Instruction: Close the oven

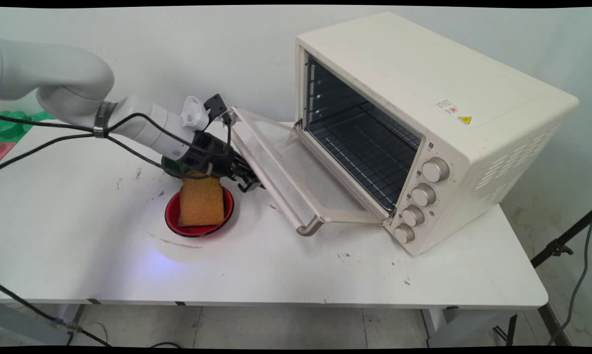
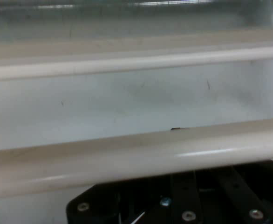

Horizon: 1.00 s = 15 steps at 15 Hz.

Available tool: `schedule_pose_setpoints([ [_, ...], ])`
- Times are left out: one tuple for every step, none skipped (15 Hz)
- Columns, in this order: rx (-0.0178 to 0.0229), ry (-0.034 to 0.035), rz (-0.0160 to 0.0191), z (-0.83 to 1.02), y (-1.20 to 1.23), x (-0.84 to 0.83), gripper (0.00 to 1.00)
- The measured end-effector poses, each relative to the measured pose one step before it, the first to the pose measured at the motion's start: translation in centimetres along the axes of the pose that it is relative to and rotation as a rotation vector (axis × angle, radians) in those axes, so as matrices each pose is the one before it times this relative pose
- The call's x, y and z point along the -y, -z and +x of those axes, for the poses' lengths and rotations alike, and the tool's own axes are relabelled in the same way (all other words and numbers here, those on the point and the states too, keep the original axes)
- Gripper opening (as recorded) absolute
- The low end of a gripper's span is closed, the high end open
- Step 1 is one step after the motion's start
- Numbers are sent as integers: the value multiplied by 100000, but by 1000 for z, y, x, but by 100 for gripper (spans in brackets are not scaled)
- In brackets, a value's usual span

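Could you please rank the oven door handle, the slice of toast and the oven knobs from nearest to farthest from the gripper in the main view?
1. Oven door handle, right at the gripper.
2. Slice of toast, just left on the red plate.
3. Oven knobs, far right.

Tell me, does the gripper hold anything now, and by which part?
It holds nothing. The gripper is right at the handle bar of the oven door, which lies open, but its fingers are not closed around the bar; whether they are open or shut cannot be told.

Cream toaster oven on the white table, door (glass-paned) hanging open, handle bar outermost.
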<state>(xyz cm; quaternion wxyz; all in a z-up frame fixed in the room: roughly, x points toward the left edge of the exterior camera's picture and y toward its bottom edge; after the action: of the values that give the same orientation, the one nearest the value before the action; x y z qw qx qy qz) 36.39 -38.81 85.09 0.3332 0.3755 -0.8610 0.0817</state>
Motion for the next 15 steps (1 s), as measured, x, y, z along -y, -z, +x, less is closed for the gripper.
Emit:
schedule_pose_setpoints([
  [-473,382,44,277,-107,-40,0],
  [-645,508,140,305,-58,-51,0],
  [-899,642,126,396,-2,-73,0],
  [-999,531,93,444,45,-96,0],
  [-917,350,7,433,54,-85,0],
  [-1132,144,-239,599,30,-110,0],
  [-1246,179,-147,555,115,-108,0],
  [-1274,37,-282,610,84,-109,0],
  [-1139,-72,-284,565,54,-76,0],
  [-1555,-163,-409,775,58,-92,0],
  [-1179,-153,-325,579,41,-64,0],
  [-1318,-197,-330,607,61,-47,0],
  [-1543,-322,-538,793,38,-63,0],
  [-1125,-271,-313,548,109,-61,0],
  [-1004,-213,-192,473,116,-31,0],
])
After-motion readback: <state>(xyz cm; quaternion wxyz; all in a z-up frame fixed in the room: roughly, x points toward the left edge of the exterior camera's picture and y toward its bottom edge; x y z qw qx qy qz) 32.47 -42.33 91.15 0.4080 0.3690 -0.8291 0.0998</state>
